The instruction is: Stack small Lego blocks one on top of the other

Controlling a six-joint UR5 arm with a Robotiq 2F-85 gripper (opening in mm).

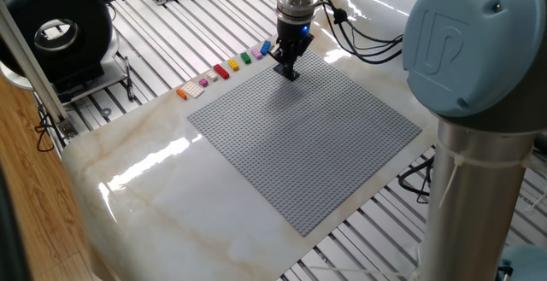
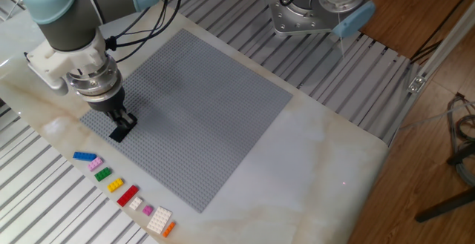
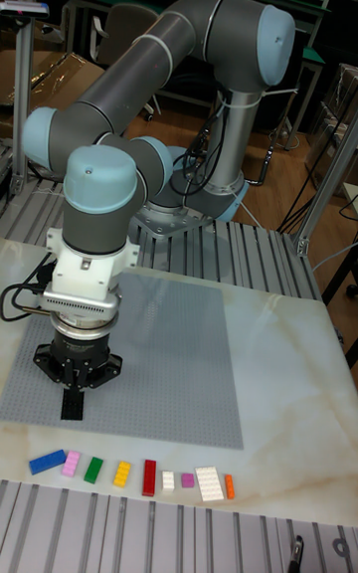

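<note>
My gripper [image 2: 122, 125] points straight down over the near-left corner of the grey baseplate [image 2: 200, 103], its narrow black fingers shut on a black Lego block [image 2: 119, 134] that touches the plate. The same gripper [image 1: 288, 69] and black block [image 3: 72, 404] show in the other views. Beside the plate's edge lies a row of small blocks: blue [image 2: 84, 156], pink [image 2: 95, 165], green [image 2: 102, 174], yellow [image 2: 115, 185], red [image 2: 128, 196] and, at the far end, orange [image 2: 168, 229]. None of them is stacked.
Two white bricks [image 2: 159, 219] and a second pink one [image 2: 148, 210] lie in the same row. The baseplate sits on a marble tabletop [image 2: 312, 147]. The arm's base [image 2: 312, 10] is bolted behind the plate. A black round device [image 1: 55, 33] stands off the table.
</note>
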